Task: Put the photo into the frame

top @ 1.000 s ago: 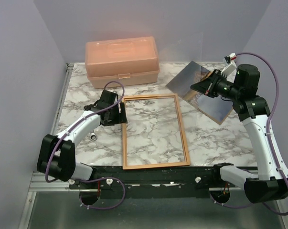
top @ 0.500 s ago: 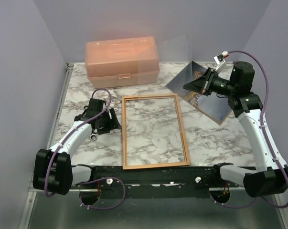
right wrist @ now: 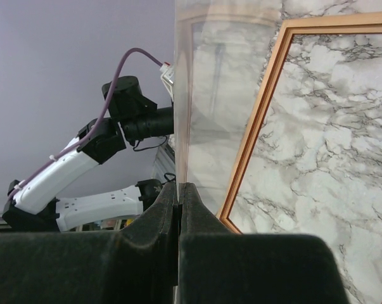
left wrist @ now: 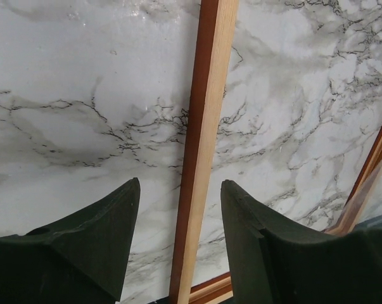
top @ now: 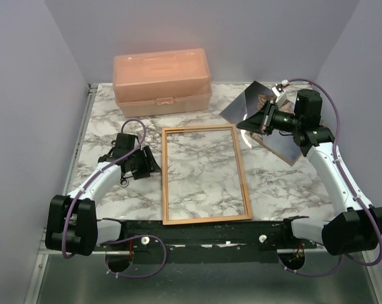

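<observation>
The frame (top: 165, 183) lies flat in the middle of the table, with only marble showing inside it. My left gripper (top: 154, 162) is low at its left rail, open. In the left wrist view the gripper (left wrist: 180, 190) has a finger on each side of the rail (left wrist: 203, 126) without touching it. The photo (top: 240, 107) lies at the back right, partly under my right arm. My right gripper (top: 246, 123) hovers over the frame's far right corner. In the right wrist view it (right wrist: 178, 187) is shut on a thin clear sheet (right wrist: 180, 107), seen edge-on, beside the frame (right wrist: 254, 139).
A peach plastic box (top: 162, 79) stands at the back, left of centre. A brown backing board's edge (top: 296, 159) shows under the photo. Purple walls close in the table on three sides. The left arm (right wrist: 76, 168) shows beyond the sheet in the right wrist view.
My right gripper has swung left and down toward the frame's far right corner, carrying the clear sheet. My left gripper's jaws have narrowed and it has shifted slightly along the left rail.
</observation>
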`<state>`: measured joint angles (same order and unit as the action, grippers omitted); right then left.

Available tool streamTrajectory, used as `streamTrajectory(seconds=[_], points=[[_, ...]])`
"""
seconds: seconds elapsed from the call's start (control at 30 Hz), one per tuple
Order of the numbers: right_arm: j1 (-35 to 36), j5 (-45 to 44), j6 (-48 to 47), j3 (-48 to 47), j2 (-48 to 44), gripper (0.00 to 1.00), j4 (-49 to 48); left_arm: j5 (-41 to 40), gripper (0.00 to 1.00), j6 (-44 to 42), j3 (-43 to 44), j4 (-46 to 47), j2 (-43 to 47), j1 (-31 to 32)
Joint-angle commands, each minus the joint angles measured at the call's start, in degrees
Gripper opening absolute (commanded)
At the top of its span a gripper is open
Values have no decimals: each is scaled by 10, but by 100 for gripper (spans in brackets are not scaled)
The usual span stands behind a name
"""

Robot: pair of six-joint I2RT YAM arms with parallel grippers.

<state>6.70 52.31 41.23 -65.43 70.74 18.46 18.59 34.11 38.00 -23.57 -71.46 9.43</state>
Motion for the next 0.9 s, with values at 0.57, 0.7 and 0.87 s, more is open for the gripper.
streamTrajectory(seconds=[0.57,0.7,0.87], points=[[1,70,120,125,16,1,-187,35,38,7,-20,69,-79,19],[5,68,118,135,23,1,-196,33,34,6,-18,70,-87,25],[13,64,115,148,35,1,-201,28,31,7,-16,68,-90,30]])
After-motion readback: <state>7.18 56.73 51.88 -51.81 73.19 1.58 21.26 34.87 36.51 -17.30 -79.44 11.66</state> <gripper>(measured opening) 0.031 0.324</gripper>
